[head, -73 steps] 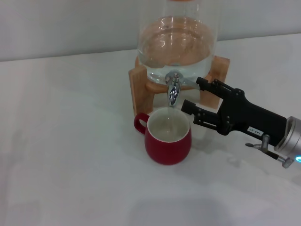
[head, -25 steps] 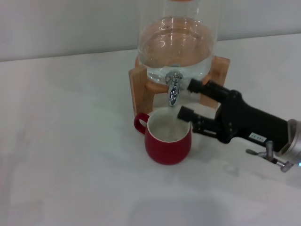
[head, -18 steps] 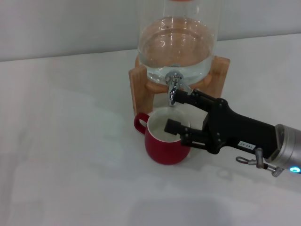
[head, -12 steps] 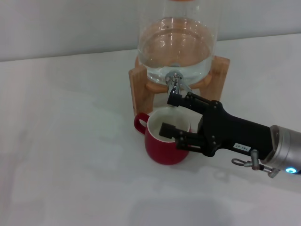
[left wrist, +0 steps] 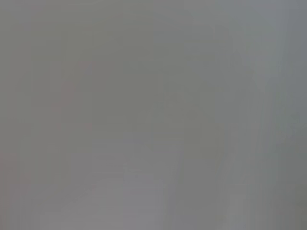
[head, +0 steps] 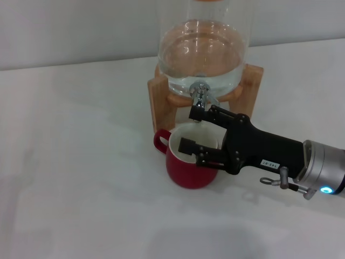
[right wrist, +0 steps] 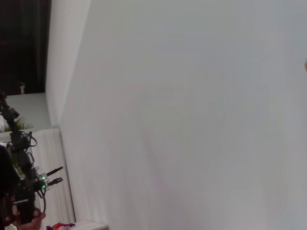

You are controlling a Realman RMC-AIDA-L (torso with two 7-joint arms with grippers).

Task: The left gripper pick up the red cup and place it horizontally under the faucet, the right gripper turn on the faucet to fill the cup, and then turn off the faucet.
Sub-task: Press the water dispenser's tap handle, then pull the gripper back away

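The red cup [head: 183,171] stands upright on the white table, its handle pointing left, directly below the faucet [head: 198,96]. My right gripper [head: 190,129] reaches in from the right and is open. Its upper fingertip [head: 195,112] sits at the faucet's spout, and its lower fingertip [head: 186,145] hangs over the cup's mouth, hiding part of the white interior. My left gripper is out of view; the left wrist view shows only flat grey.
The faucet belongs to a clear glass dispenser [head: 202,48] holding water, set on a wooden stand [head: 157,100] at the back. The white table [head: 81,162] stretches to the left and front. The right wrist view shows a pale surface [right wrist: 192,120].
My right gripper has moved left from beside the cup, and its open fingers now sit at the faucet spout and over the cup. The cup has not moved.
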